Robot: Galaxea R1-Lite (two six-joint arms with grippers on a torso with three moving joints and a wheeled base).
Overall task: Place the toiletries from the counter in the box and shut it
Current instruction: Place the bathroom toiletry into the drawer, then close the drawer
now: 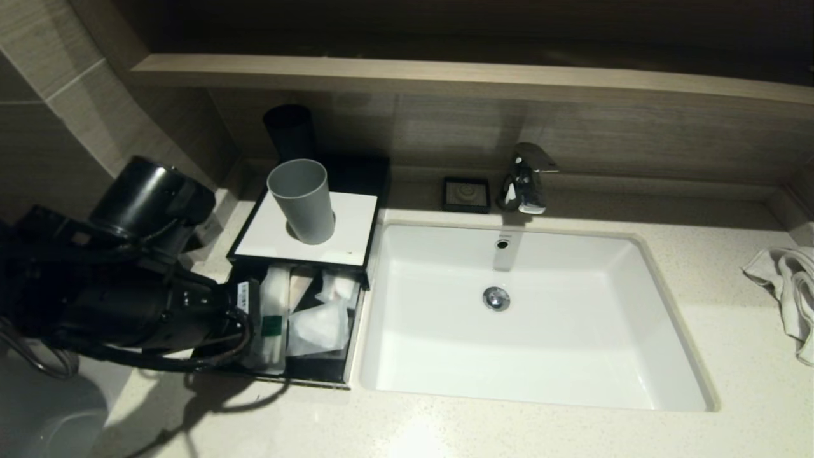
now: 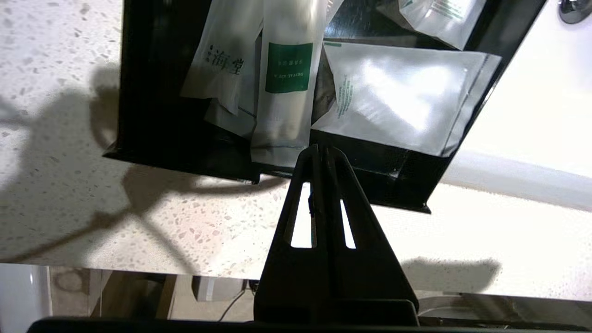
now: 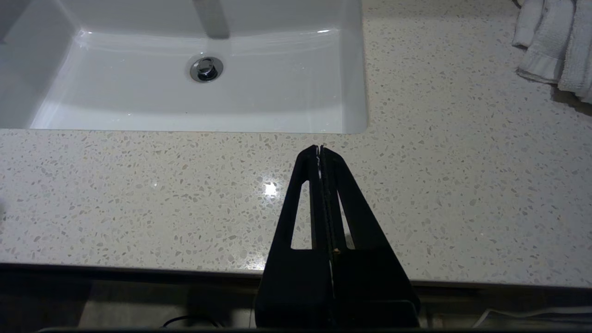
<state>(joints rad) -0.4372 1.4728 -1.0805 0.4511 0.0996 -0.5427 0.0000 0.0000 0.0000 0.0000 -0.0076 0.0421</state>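
Beside open black box (image 2: 152, 115) of white sachets (image 2: 402, 92), left gripper (image 2: 322, 150) closed, empty.

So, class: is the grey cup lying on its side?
No, the grey cup stands upright on the white lid of the box.

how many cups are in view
2: a grey cup standing on the white lid of the black box, and a black cup behind it by the back wall.

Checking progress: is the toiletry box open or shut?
Open: the drawer is pulled out, sachets showing; the shut left gripper sits at its front.
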